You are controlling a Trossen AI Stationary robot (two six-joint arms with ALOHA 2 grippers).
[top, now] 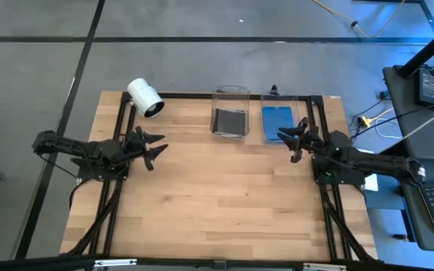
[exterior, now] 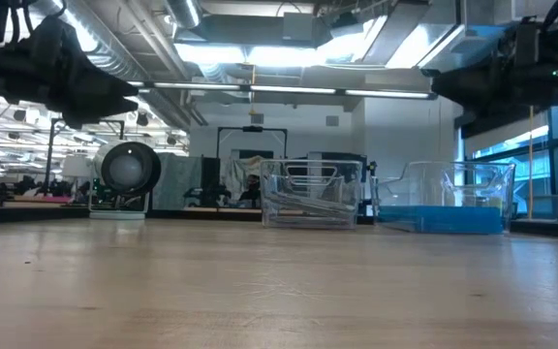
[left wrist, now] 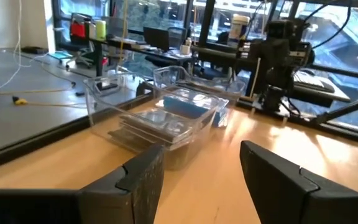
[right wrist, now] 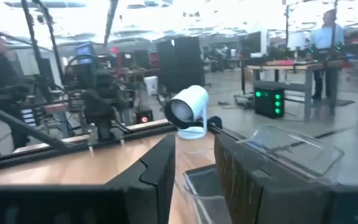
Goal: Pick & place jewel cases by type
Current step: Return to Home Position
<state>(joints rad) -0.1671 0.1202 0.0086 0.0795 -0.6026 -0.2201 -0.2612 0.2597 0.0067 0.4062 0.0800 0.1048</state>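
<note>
Parted and empty, the left tool (top: 159, 148) and right tool (top: 289, 141) hang over the bench (top: 217, 203); blue cases (top: 278, 118) lie just beside the right.

The dark jewel cases (top: 230, 120) lie stacked flat on the floor of the left bin (top: 230, 89), which stands at the far edge of the table (top: 202, 203), near its middle. Seen closer, the pile looks grey and slightly fanned, with its edges not squared. The blue jewel cases (top: 278, 119) are translucent and lie flat, piled one on another, in the right bin (top: 280, 98) just beside the first. They cover most of its floor. The number in each pile cannot be told.
</note>
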